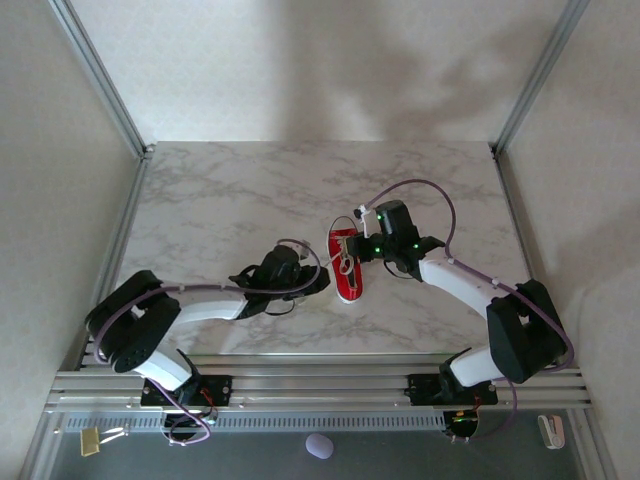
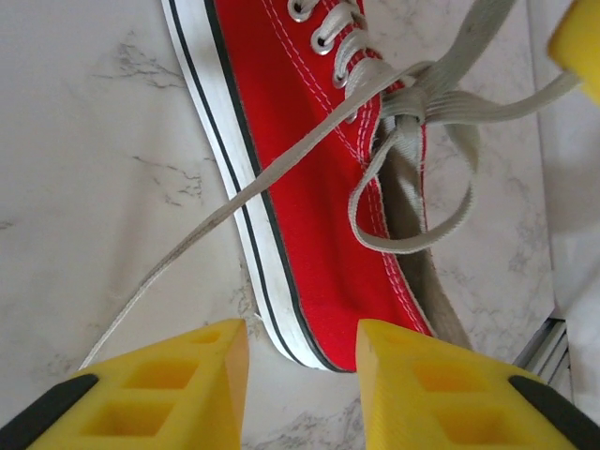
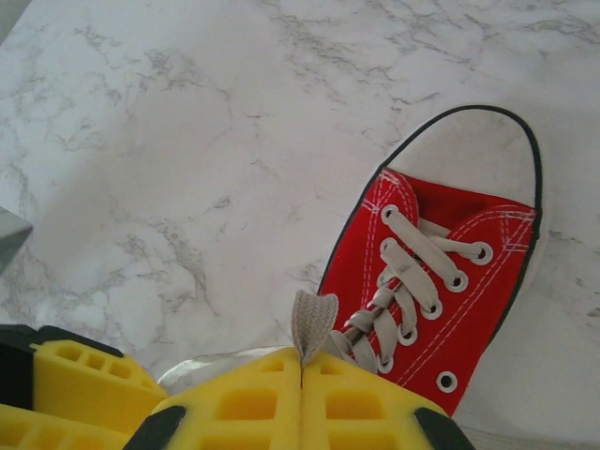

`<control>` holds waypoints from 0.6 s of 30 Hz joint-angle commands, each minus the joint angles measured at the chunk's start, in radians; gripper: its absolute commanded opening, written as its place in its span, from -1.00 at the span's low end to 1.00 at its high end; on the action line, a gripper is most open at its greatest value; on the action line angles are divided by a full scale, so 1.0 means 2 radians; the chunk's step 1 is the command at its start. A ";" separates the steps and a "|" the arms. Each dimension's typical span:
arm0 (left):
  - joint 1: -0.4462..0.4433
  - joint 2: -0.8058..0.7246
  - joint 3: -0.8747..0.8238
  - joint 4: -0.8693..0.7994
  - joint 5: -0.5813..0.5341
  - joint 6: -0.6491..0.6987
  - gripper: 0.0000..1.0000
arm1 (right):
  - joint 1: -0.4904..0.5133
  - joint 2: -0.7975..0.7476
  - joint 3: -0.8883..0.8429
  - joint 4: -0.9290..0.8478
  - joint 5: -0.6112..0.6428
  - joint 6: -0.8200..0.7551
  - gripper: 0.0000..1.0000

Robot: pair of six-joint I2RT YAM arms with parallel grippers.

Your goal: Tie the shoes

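The right fingers (image 3: 244,403) are pressed shut on a fold of white lace (image 3: 314,323). The left fingers (image 2: 187,384) stand partly apart and empty at the heel of the red sneaker (image 2: 309,216), mid-desk (image 2: 94,187). The lace looks limp, the shoe light and likely to slide, so grip the lace.

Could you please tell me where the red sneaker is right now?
In the top view, the red sneaker lies near the middle of the marble table, between the left tool and the right tool, which pinches its lace.
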 commanded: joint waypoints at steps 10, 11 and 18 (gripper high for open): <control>-0.012 0.063 0.068 0.009 0.010 -0.007 -0.40 | 0.003 -0.010 0.001 -0.009 0.005 0.010 -1.00; -0.012 0.069 0.070 0.009 0.009 -0.006 -0.43 | 0.004 -0.009 0.001 -0.010 0.004 0.010 -1.00; -0.012 0.092 0.094 0.008 -0.001 0.002 -0.38 | 0.003 -0.009 0.004 -0.014 0.000 0.009 -1.00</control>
